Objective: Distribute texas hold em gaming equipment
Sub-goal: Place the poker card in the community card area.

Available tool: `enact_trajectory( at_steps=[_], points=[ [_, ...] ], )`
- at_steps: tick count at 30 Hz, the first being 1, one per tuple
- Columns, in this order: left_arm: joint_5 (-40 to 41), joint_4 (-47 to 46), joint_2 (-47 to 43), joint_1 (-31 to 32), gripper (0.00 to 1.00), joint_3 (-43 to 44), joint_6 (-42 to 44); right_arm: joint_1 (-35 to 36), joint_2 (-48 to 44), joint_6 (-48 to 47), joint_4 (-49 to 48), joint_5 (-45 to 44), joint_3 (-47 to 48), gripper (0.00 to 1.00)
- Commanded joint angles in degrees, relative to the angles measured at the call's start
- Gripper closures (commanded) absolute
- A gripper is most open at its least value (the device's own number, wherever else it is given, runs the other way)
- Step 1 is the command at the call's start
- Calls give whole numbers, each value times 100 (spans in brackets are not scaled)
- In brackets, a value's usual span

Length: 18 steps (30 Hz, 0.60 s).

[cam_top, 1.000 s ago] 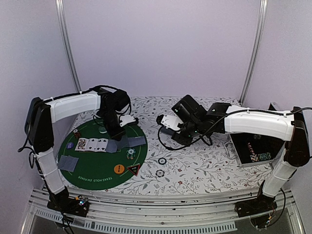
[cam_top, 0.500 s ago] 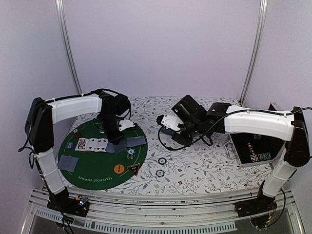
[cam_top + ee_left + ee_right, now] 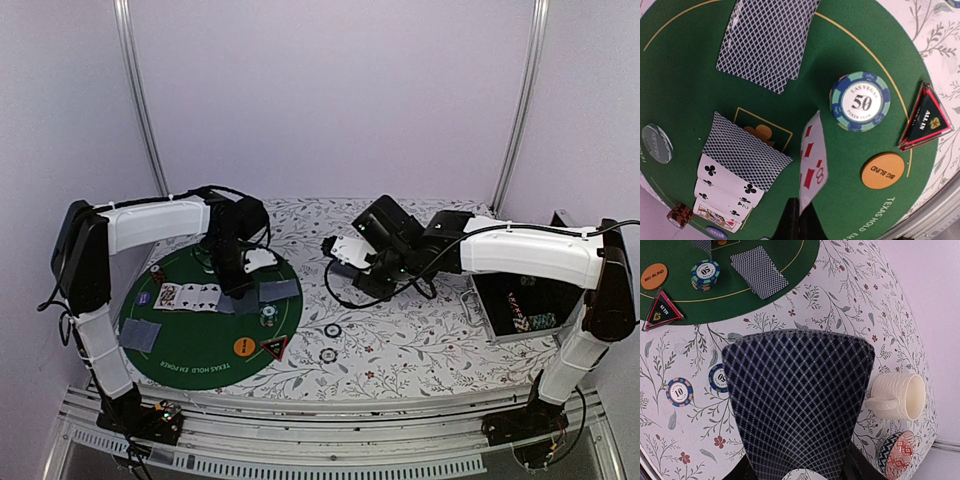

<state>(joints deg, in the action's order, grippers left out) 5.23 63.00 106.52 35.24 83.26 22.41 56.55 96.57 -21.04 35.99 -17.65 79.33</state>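
Observation:
My left gripper (image 3: pixel 799 212) is shut on the bottom edge of a red diamonds playing card (image 3: pixel 812 159) and holds it upright over the green round mat (image 3: pixel 685 75); it also shows in the top view (image 3: pixel 238 275). Below it lie a face-up club row topped by a face-down card (image 3: pixel 742 157), a face-down pair (image 3: pixel 767 40), a 50 chip stack (image 3: pixel 859 101), the orange disc (image 3: pixel 882 171), the triangular marker (image 3: pixel 926 120) and a clear disc (image 3: pixel 656 143). My right gripper (image 3: pixel 797 472) is shut on a deck of grey-blue-backed cards (image 3: pixel 797 405) above the floral cloth (image 3: pixel 350 250).
Two loose chips (image 3: pixel 679 392) (image 3: pixel 719 378) lie on the floral cloth beside the mat. A cream mug (image 3: pixel 897 396) and a red-patterned dish (image 3: pixel 896 456) are beyond the deck. An open case (image 3: pixel 520 305) stands at the right. Another face-down card (image 3: pixel 140 335) lies at the mat's left.
My left gripper has moved a little toward the near side over the mat with the card in it. The right arm has not moved.

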Motion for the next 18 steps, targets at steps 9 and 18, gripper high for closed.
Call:
enact_trajectory(
  at_steps=[9, 18],
  points=[
    [427, -326, 51, 117, 100, -78, 311, -5, -218, 143, -49, -15, 49, 54],
    [51, -388, 53, 228, 100, 25, 466, -7, -236, 170, -49, -19, 17, 54]
  ],
)
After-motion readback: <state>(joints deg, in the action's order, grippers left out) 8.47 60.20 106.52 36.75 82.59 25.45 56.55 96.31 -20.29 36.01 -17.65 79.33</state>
